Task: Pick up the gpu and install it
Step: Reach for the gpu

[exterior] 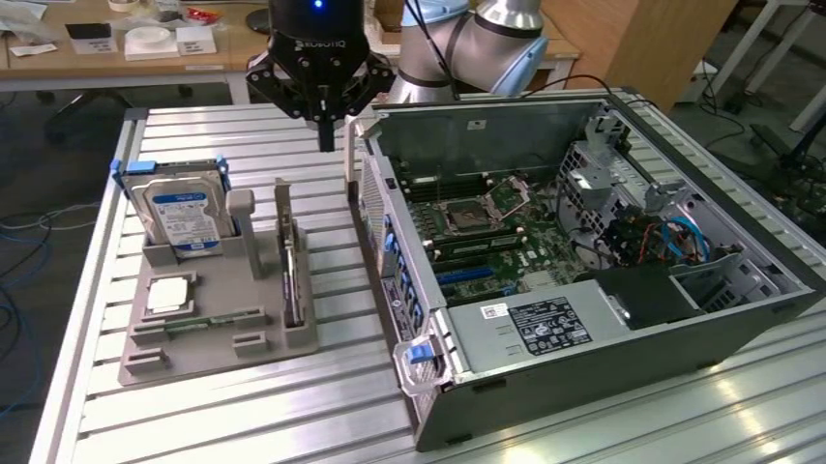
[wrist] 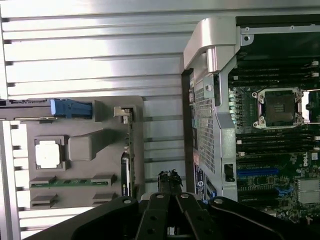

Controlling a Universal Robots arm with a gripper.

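The gpu (exterior: 292, 282) is a thin dark card standing on edge in a slot along the exterior view's right side of the grey holder (exterior: 258, 333). In the wrist view the gpu (wrist: 127, 162) runs as a slim strip beside the holder's edge. My gripper (exterior: 327, 138) hangs above the ribbed table, in the gap between the holder and the open computer case (exterior: 722, 319), farther back than the card. Its fingers are pressed together with nothing between them. In the wrist view the gripper (wrist: 169, 179) sits just beside the card's near end.
The holder also carries a silver hard drive (exterior: 182, 217) with a blue-white label, a square processor (exterior: 169, 293) and a green memory stick (exterior: 196, 325). Inside the case lies the motherboard (exterior: 497, 232) with a blue slot (exterior: 471, 275). Desks and cables surround the table.
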